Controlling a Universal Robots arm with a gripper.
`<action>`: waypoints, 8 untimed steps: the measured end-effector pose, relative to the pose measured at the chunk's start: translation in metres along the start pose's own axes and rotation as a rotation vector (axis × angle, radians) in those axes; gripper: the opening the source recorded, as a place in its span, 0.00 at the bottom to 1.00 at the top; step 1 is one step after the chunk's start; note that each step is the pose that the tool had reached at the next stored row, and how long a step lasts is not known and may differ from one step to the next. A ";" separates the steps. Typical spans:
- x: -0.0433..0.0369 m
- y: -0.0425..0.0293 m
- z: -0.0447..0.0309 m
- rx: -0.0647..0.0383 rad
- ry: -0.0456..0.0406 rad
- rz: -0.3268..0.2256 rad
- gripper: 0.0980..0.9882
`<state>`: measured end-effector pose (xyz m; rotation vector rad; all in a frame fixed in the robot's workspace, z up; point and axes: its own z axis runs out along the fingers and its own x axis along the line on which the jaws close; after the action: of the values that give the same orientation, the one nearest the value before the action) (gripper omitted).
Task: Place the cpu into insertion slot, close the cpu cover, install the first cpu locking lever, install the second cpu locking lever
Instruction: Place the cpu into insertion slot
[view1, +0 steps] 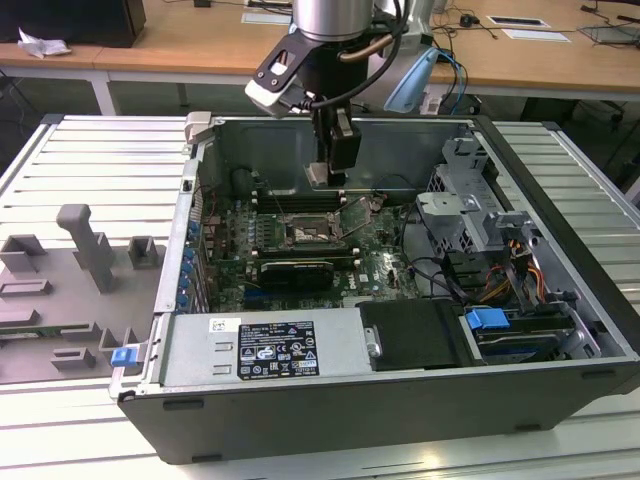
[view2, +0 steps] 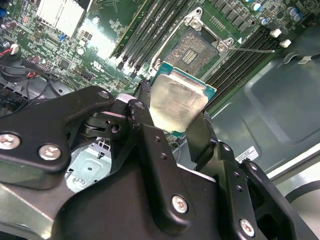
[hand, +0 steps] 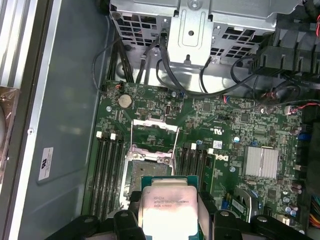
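With the pincer closed only as far as the chip's width, gripping the cpu by two opposite edges between the black fingers and hovering well above the green board, apart from everything below. Judging the placement as calling for keeping the chip level, squaring its outline to the insertion slot lying just beyond it in both wrist views, and coming straight down, so avoiding a corner catching the silvery rim. Farther on, noting the cpu cover standing swung open past the slot, leaving the dark centre bare.
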<state>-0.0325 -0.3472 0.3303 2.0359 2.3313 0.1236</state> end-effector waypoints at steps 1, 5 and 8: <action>0.0000 0.0000 0.0004 0.000 0.0000 0.000 0.48; -0.0001 -0.0002 0.0025 0.000 0.0000 0.000 0.48; -0.0001 -0.0005 0.0058 0.000 0.0000 0.000 0.48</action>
<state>-0.0325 -0.3472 0.3245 2.0359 2.3313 0.1235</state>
